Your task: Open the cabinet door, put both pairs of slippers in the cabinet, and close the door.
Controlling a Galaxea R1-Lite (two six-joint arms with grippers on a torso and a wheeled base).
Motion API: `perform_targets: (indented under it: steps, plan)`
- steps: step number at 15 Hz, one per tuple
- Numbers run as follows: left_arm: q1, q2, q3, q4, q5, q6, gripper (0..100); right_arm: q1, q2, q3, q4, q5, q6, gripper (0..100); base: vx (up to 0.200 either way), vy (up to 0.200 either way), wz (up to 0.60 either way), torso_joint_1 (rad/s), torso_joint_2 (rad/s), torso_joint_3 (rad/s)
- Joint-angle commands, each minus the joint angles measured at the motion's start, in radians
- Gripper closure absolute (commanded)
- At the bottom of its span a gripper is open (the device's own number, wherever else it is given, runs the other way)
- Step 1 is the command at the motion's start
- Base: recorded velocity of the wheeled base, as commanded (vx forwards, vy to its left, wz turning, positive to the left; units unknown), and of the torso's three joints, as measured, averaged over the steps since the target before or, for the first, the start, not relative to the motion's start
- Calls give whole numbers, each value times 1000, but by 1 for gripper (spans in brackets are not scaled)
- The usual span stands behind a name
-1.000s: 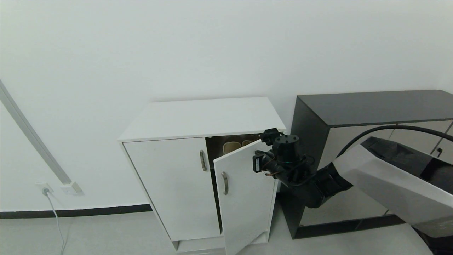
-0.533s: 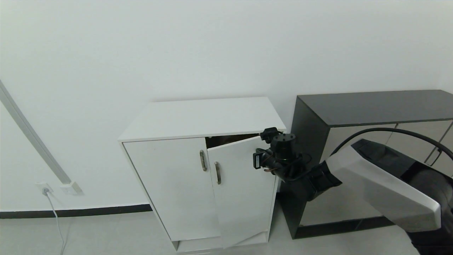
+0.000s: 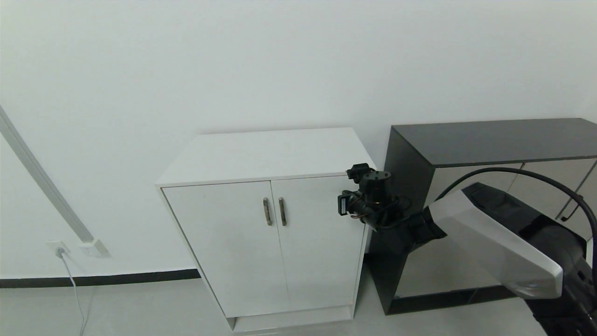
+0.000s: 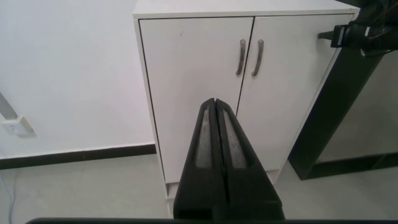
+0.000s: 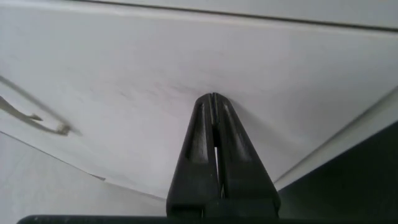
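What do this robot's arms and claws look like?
The right arm has a white angular shell over black joints, with a black cable arching above it. The left end effector and right end effector are each two slim, tapering black fingers.

White wall, pale floor, black mirrored sideboard.
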Motion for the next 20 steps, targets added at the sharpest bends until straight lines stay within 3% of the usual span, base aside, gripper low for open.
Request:
perform_targets:
  steps: [1,7,11,16,20]
  plan:
    - [0,0,0,0,0,-1,100,1,5,-13,2,0,0,100,0,0,0,0,0,0]
    - [0,0,0,0,0,-1,100,4,-9,18,-6,-1,0,100,0,0,0,0,0,0]
    - [0,0,0,0,0,-1,100,19,-184,237,-78,-3,0,100,0,0,0,0,0,0]
    - [0,0,0,0,-2,5,100,-2,-555,722,-235,-104,2,100,0,0,0,0,0,0]
    - [0,0,0,0,-2,5,100,-47,-762,922,-235,-115,0,100,0,0,0,0,0,0]
